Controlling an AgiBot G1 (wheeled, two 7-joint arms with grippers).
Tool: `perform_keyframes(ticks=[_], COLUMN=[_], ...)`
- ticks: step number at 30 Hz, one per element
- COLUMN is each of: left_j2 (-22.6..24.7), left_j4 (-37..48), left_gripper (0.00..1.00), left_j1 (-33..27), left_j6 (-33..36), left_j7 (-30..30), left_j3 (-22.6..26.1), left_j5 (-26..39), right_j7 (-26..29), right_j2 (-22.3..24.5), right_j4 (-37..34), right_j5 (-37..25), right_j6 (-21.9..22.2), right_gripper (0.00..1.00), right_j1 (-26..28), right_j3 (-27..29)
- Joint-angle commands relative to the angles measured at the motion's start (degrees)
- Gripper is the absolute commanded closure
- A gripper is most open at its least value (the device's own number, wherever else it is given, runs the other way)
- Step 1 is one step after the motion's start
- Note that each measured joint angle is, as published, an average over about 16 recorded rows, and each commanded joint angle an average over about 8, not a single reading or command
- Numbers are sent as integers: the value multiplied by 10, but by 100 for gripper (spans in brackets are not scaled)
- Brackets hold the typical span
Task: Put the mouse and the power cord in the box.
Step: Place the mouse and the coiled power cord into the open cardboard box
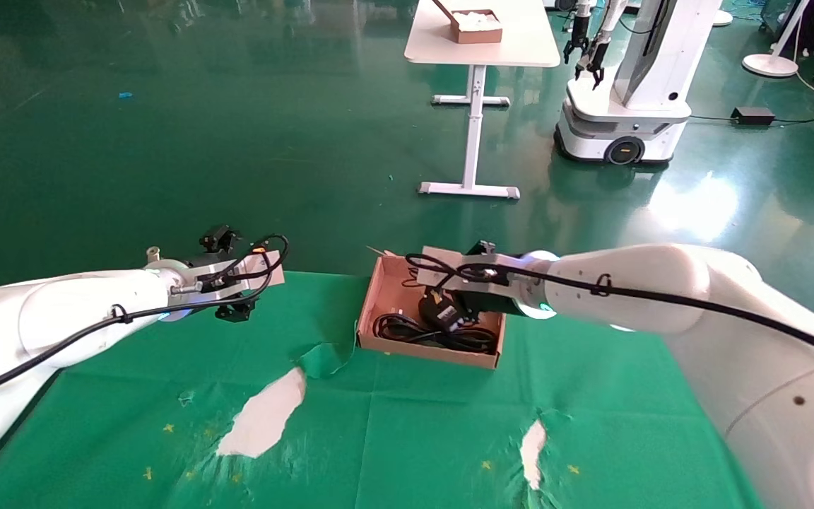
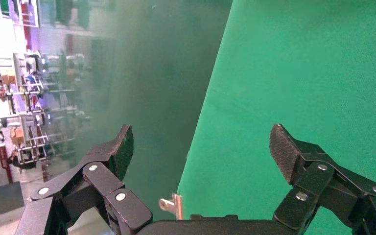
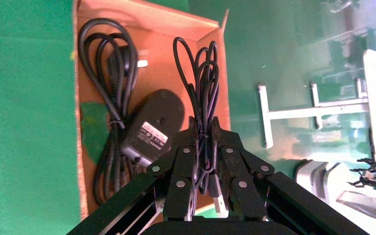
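Brown cardboard, the box [image 1: 372, 311] sits on the green desk [image 1: 393, 438] with the power cord [image 3: 108, 93] and mouse [image 3: 152, 125] inside. Over it, the right hand [image 3: 204, 128] pinches the mouse's thin wire [image 3: 201, 73]. Well apart from the box, the left hand [image 2: 203, 147] hangs spread wide, holding nothing.

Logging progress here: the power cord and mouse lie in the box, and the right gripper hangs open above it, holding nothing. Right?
Not quite. The right gripper is not open and empty: the right wrist view shows it shut on the mouse's thin wire, looped above the box. The power cord and mouse do lie inside.
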Motion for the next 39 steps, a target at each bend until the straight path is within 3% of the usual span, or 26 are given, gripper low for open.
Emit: perform_keyframes(ticks=[1, 16, 22, 39], left_j2=[-1, 0, -5, -102], left_j4=[-2, -1, -8, -154], left_gripper=[0, 0, 0, 0], left_j1=[0, 0, 5, 97], left_j6=[0, 0, 8, 175], left_j7=[-5, -1, -2, -23], left_j3=[3, -1, -8, -163], left_j5=[3, 1, -6, -149], right_j7=[-7, -1, 1, 10], right_j2=[-8, 7, 34, 156], right_j4=[-23, 4, 31, 145], right_j5=[-2, 10, 56, 264], right_j6=[16, -4, -32, -152], right_gripper=[0, 0, 0, 0], right_j1=[-1, -3, -22, -112], right_j3=[-8, 2, 19, 95])
